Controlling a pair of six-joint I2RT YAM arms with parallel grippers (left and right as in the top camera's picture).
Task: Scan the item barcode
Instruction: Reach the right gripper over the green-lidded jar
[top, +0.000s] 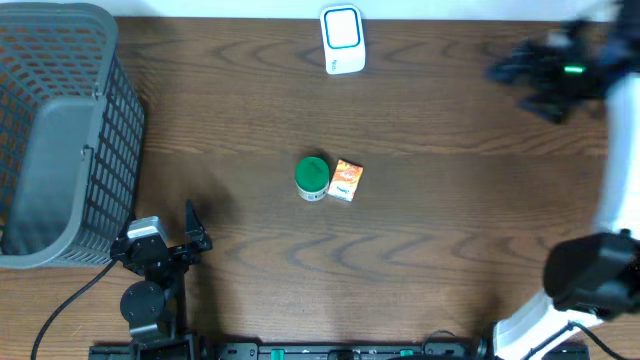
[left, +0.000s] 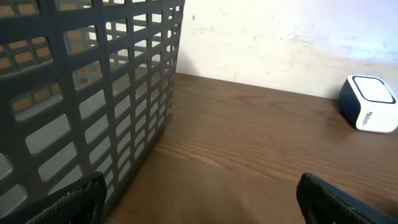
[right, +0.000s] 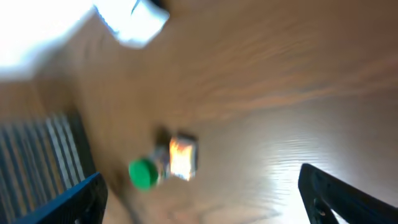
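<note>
A small orange box (top: 346, 181) lay free at the middle of the desk (top: 450, 220), against a green-lidded jar (top: 312, 177), seemingly awaiting pickup for the white scanner (top: 342, 40) at the far edge. The left gripper (top: 193, 228) and right gripper (top: 515, 85) gaped wide, empty, well away.

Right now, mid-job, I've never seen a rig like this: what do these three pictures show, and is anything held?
Two robot arms work at a wooden table. One picture looks down from above; the other two come from each wrist, the dark corner shapes being that arm's own fingers. The left pincer sits by the gray basket, the right pincer at far right, blurred. Both are open and empty. Mid-table sit a green-capped jar and a small orange box, side by side; a white scanner sits at the far edge.
</note>
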